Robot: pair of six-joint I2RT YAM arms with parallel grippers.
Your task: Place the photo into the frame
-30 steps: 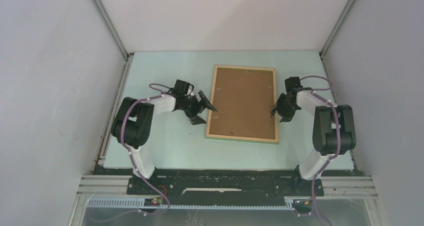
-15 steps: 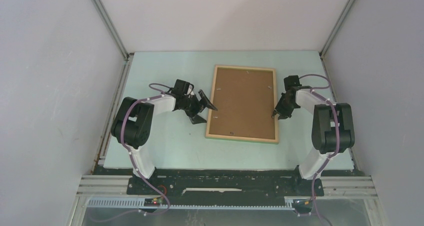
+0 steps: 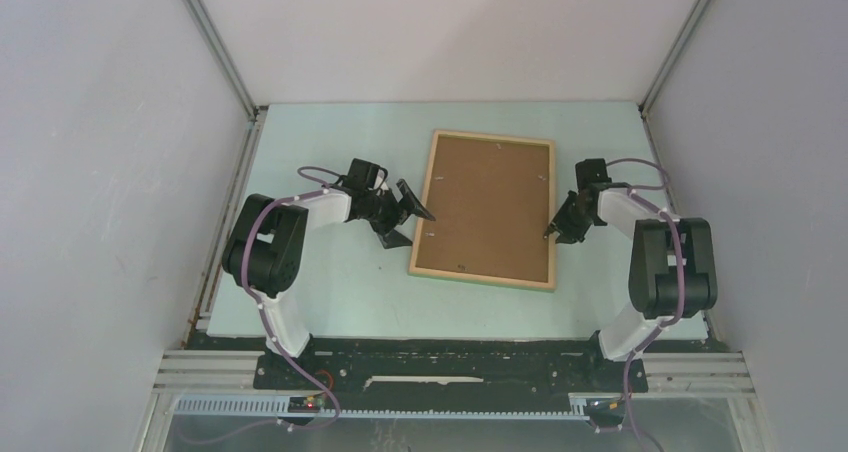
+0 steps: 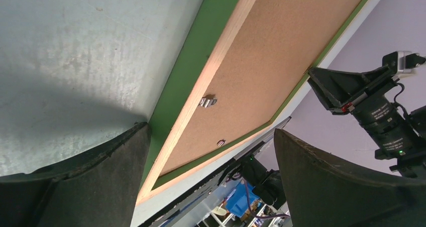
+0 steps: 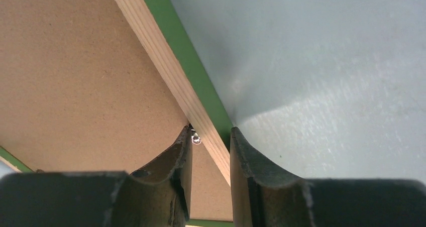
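Seems nearly done: brown-backed photo point(image 3: 487, 207) seated face down inside thin light-wood rectangular frame point(image 3: 480, 277) on table point(image 3: 330, 272). Pinched at right rail by right gripper point(image 5: 211, 136), flanked by wide-spread left gripper point(image 4: 211, 131). Needs perhaps only release.

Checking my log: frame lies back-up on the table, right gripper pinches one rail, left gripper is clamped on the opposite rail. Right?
No. The left gripper stands wide open by that rail, clamping nothing, as the left wrist view shows. The frame does lie back-up on the table, right gripper pinching one rail.
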